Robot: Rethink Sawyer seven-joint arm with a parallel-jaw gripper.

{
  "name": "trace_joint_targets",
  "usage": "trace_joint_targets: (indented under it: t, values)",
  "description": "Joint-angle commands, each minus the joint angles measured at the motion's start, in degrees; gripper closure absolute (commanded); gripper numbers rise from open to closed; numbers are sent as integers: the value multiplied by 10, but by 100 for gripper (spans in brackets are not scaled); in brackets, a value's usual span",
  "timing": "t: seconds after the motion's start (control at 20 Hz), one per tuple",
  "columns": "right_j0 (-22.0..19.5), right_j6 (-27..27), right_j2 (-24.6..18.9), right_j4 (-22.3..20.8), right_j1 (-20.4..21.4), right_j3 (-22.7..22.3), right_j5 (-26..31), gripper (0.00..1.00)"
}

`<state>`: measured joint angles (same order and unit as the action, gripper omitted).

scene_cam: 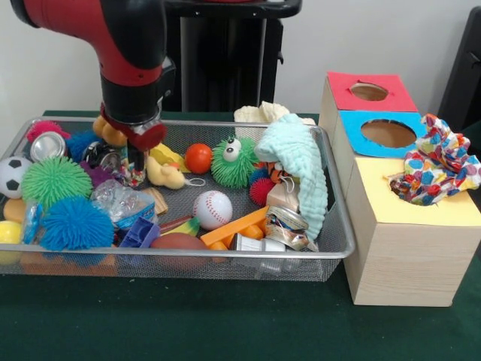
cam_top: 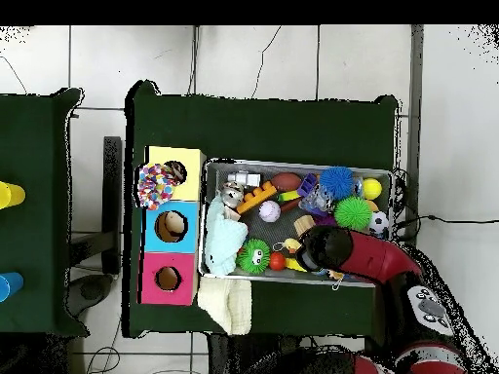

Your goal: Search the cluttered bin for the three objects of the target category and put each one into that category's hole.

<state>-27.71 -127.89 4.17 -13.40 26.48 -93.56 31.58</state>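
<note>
The green table (scene_cam: 188,323) carried a wire mesh bin (scene_cam: 331,248) of jumbled toys and, touching the bin's end, a wooden box (scene_cam: 406,263) with red, blue and yellow holes. A patterned cloth (scene_cam: 436,167) sat stuffed in the yellow hole, so cloth seemed the target; a mint washcloth (scene_cam: 301,162) lay draped over clutter at the bin's box end. The gripper (scene_cam: 135,169) reached down among toys at the opposite end; whether its fingers were apart or together could not be told.

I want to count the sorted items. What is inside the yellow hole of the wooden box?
A multicoloured spotted cloth is stuffed into the yellow hole and bulges out over the wooden box. It covers the opening, so anything beneath it cannot be seen.
</note>
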Motion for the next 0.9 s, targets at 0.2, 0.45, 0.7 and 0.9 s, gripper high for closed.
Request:
trace_joint_targets:
  t: [0.2,0.45,0.7,0.9]
  values:
    - [0,38,-65,46,119,-36,210,100]
    - [3,23,-75,47,110,-37,188,100]
    - [6,6,-90,64,104,-47,159,100]
    - [10,-18,-110,92,97,-61,130,100]
